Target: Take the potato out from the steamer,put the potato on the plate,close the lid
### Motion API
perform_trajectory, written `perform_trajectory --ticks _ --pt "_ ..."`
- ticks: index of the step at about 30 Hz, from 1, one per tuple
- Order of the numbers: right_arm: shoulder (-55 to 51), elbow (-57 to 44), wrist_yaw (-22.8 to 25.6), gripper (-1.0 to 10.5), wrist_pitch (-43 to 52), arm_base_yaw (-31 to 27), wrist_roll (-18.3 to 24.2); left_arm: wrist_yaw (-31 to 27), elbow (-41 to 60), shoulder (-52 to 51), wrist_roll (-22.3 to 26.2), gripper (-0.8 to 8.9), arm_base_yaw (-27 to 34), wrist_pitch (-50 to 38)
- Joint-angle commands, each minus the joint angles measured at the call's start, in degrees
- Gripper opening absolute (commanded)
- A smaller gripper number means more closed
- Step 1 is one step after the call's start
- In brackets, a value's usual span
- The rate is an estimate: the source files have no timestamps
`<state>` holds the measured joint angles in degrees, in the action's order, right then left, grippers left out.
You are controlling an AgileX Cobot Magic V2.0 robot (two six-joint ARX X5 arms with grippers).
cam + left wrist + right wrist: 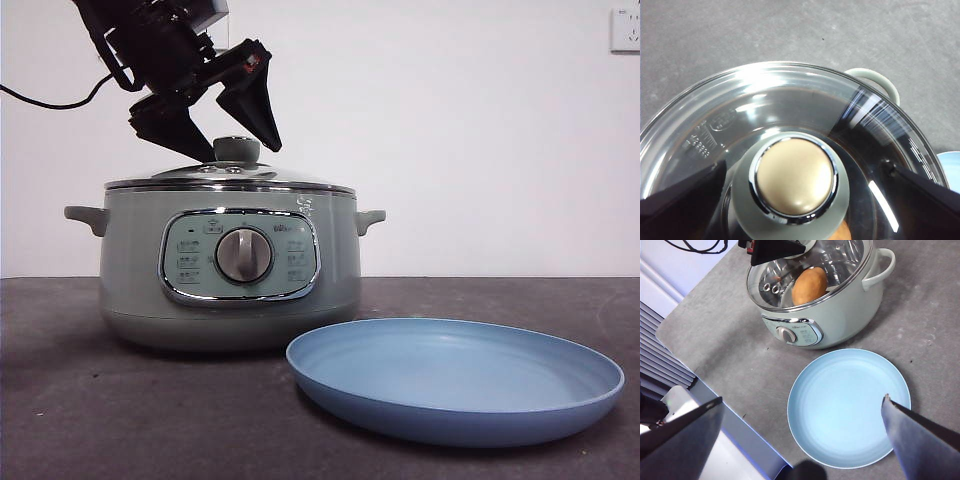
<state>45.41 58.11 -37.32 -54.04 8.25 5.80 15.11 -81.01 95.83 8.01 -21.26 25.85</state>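
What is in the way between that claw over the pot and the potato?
The glass lid, closed on the steamer. The left gripper straddles its knob; the right wrist view shows the potato underneath.

The lid [232,176] sits on the steamer [228,270], and the potato [809,286] lies inside under it. The plate [455,380] rests on the desk [100,400], in front of the steamer and to its right. The left hand [232,128] hangs over the lid's knob [794,181], jaws apart on either side.
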Motion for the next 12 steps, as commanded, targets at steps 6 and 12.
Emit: perform_trajectory --ticks 6,12 --pt "-0.02 0.13 0.2 6.0 0.24 0.09 -0.13 -0.11 -0.04 0.46 0.85 1.35 -0.15 -0.35" --pt "-0.02 0.11 0.2 6.0 0.24 0.09 -0.15 -0.07 -0.04 0.46 0.85 -0.13 -0.17 -0.52"
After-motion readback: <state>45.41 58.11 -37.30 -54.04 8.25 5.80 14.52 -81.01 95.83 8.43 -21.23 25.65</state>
